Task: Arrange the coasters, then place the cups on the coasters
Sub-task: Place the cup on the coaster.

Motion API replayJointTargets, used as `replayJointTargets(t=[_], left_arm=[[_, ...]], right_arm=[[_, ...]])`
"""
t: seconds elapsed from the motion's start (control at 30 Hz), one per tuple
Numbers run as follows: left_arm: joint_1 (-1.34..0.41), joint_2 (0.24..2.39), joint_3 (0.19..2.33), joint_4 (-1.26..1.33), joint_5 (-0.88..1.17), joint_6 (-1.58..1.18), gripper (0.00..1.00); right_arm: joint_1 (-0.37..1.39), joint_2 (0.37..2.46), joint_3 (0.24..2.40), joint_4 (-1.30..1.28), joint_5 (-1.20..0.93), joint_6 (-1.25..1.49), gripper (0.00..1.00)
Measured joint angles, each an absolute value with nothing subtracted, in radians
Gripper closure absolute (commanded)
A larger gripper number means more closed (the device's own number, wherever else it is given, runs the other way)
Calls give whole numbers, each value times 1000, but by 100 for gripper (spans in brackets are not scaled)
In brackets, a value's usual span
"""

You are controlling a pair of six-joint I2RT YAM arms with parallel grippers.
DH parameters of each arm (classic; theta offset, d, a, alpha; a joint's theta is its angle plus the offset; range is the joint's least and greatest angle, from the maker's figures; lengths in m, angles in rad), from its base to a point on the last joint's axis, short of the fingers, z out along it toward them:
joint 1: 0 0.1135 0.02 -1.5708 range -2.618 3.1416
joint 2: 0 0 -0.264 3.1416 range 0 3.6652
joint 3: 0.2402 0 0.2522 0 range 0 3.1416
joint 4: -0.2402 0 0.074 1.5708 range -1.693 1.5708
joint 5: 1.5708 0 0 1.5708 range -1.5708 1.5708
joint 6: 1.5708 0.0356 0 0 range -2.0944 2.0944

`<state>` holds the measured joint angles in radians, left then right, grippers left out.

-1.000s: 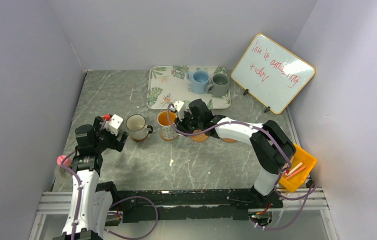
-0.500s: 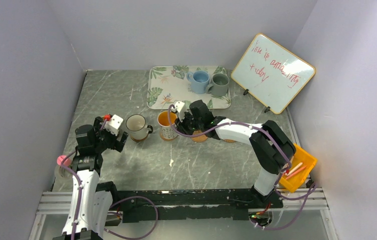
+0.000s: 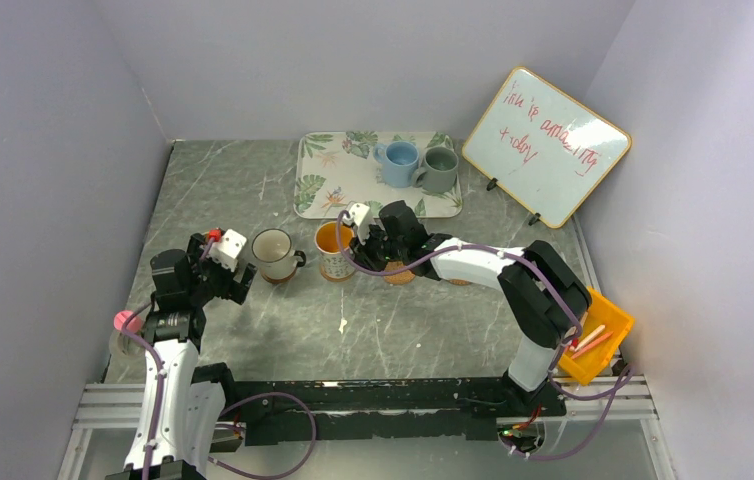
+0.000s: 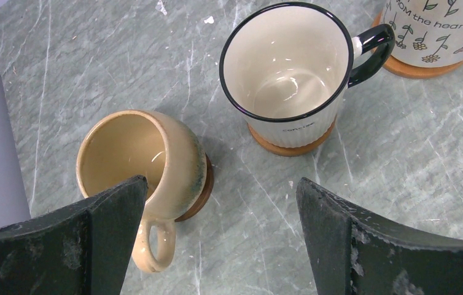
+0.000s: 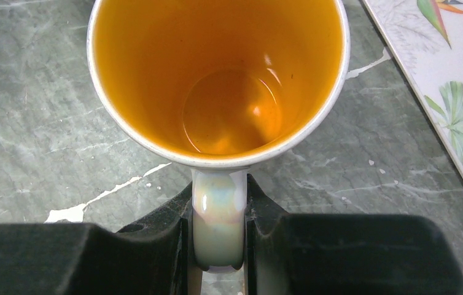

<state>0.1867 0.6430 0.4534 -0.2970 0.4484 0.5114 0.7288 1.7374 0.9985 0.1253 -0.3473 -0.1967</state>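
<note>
Nothing is moving since 1 second ago: right gripper (image 5: pixel 218 212) is staying pinched on the orange-inside mug (image 5: pixel 217 80) handle, mug probably seated on its coaster (image 4: pixel 422 69), release looking due; left gripper (image 4: pixel 220 239) is hovering wide, empty.

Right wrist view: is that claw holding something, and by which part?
Yes: the right gripper clamps the pearly handle of the white mug with the orange inside. The left gripper holds nothing.

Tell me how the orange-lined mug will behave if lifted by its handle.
The mug, pinched by the right gripper on its handle alone, may swing or twist. The handle's glossy glaze looks slippery. It looks ceramic, so probably brittle.
</note>
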Motion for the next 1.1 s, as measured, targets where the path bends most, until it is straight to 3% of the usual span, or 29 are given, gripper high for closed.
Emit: replayJointTargets(t=[1.1], left_arm=[[187, 643, 453, -297, 456, 512, 4]], right_arm=[[729, 1742, 999, 125, -355, -218, 95]])
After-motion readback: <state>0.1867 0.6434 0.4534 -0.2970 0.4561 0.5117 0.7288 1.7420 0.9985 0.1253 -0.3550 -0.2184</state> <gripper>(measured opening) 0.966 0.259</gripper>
